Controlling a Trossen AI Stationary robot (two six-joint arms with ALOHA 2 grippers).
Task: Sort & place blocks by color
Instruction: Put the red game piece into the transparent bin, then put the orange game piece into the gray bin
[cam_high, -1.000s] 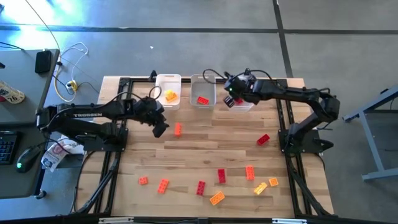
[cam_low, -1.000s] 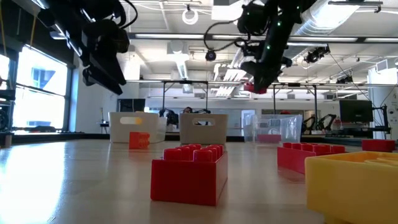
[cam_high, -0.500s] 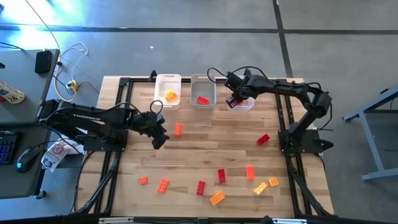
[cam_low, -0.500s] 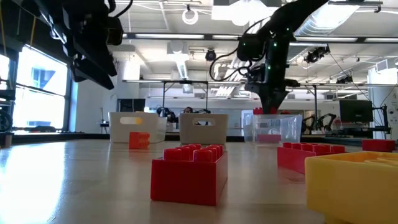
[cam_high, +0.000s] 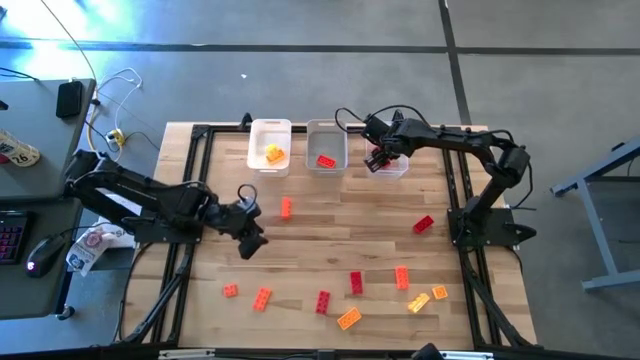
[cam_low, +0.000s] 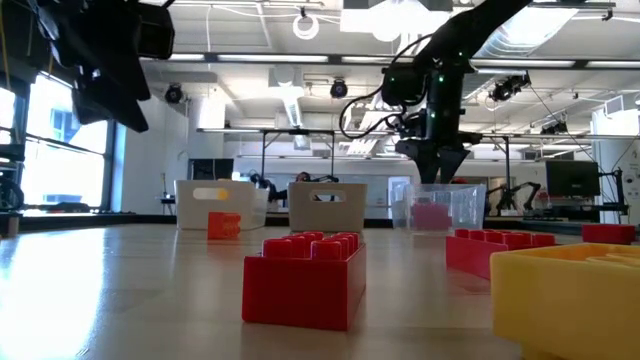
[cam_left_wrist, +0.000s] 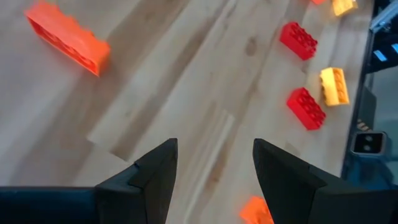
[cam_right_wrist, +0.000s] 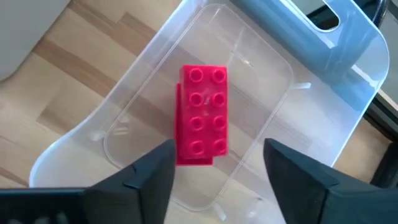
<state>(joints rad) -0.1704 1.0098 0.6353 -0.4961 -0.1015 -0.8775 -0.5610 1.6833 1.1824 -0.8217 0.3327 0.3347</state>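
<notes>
A red block (cam_right_wrist: 200, 115) lies flat, studs up, on top of another red block in the clear bin (cam_right_wrist: 273, 93), also seen as the clear bin (cam_high: 392, 166). My right gripper (cam_right_wrist: 217, 180) hovers open just above it, touching nothing. My left gripper (cam_high: 250, 240) hangs open over bare wood at the table's left middle, nothing between its fingers (cam_left_wrist: 214, 168). An orange block (cam_high: 286, 207) lies just beyond it. The white bin (cam_high: 270, 145) holds a yellow block (cam_high: 273, 153). The grey bin (cam_high: 325, 148) holds a red block (cam_high: 326, 160).
Several loose blocks lie along the near half of the table: orange ones (cam_high: 262, 297), red ones (cam_high: 355, 283) and yellow-orange ones (cam_high: 418, 301). A lone red block (cam_high: 423, 224) sits at the right. The three bins stand in a row at the far edge.
My right gripper has come down over the clear bin and opened, letting go of the red block, which now lies in the bin. My left gripper has moved toward the table's near edge, away from the orange block, staying open.
</notes>
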